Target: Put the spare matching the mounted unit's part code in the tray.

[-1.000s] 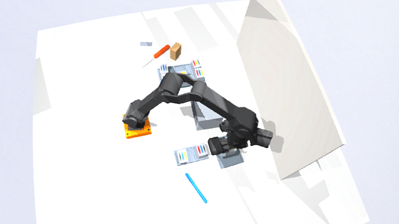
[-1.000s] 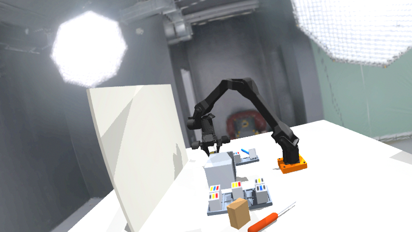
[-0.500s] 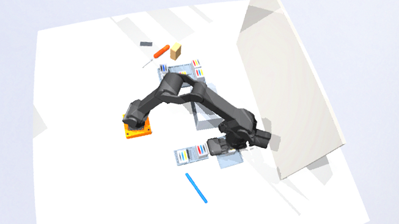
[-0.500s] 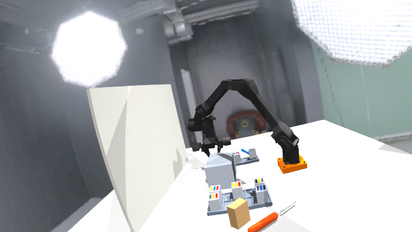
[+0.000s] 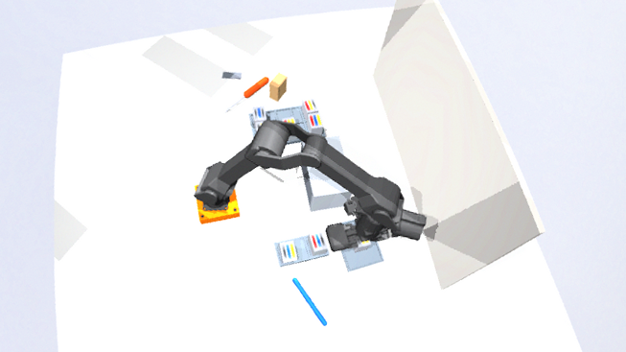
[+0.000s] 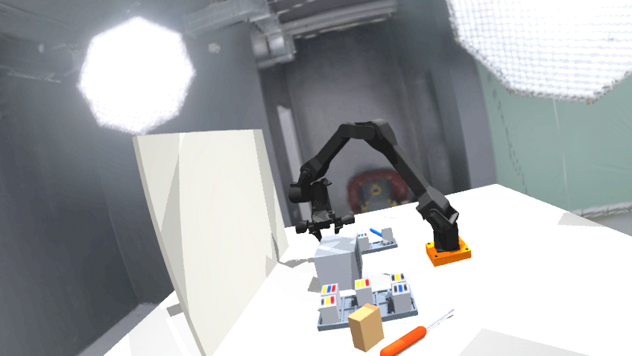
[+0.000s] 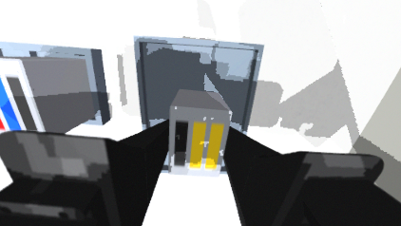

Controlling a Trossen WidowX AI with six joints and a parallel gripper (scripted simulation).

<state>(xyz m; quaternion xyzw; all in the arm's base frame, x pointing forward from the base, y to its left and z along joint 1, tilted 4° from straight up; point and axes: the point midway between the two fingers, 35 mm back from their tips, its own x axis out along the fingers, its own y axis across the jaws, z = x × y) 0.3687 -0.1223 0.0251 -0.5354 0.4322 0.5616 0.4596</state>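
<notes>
A grey spare point(image 7: 200, 142) point(image 5: 363, 242) with one black and two yellow stripes stands between my fingertips, at the near part of the tray point(image 7: 181, 66) point(image 5: 363, 262). Whether its base rests fully on the tray floor is hard to tell. My gripper point(image 7: 200, 128) point(image 6: 328, 233) is slightly open around the spare, the fingers very close to its sides. The large grey box point(image 5: 326, 201) point(image 6: 337, 267) stands beside the tray. No printed code is readable on it in these views.
A small rack point(image 5: 302, 251) point(image 6: 379, 247) with two striped spares stands beside the tray. Another rack point(image 6: 338, 326) holds several spares. A wooden block point(image 6: 366, 329), an orange screwdriver point(image 6: 405, 340) and a blue rod point(image 5: 309, 302) lie around. A tall pale panel point(image 5: 445, 134) point(image 6: 212, 212) stands behind the gripper.
</notes>
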